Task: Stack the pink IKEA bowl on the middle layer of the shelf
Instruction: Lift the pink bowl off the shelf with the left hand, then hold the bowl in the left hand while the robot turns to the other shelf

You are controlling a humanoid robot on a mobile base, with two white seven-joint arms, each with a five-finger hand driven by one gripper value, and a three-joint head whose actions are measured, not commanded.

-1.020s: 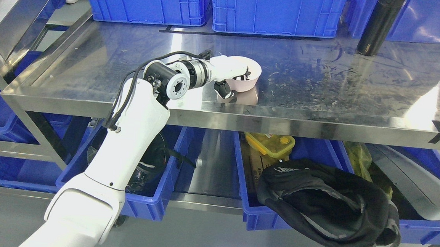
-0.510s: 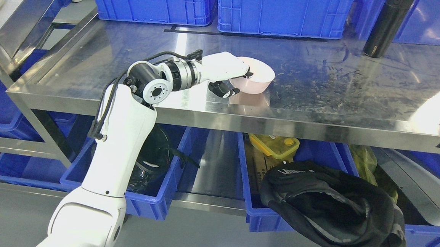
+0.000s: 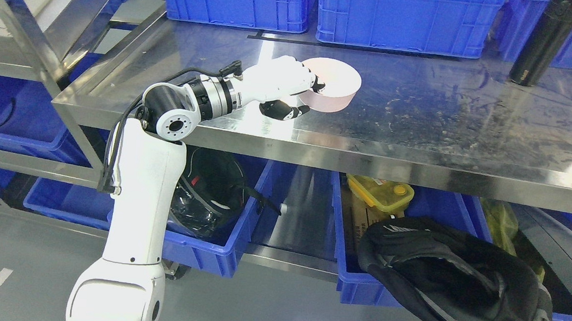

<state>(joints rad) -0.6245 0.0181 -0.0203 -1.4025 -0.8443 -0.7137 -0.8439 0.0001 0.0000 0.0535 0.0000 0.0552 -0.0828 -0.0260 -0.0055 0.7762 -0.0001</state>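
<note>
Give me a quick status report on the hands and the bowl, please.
Left hand shut on pink bowl, rim pinched. Bowl over steel shelf, contact unclear. Right hand not in view. Black bottle far right, clear of path.

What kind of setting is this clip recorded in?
Probably a storeroom or lab workspace, not a home. A stainless steel shelf unit carries large blue plastic crates, with more blue bins underneath holding a black backpack and other gear. The left hand grips a pink bowl.

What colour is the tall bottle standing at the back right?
Black; the bottle shows best in the head view, standing on the steel shelf.
</note>
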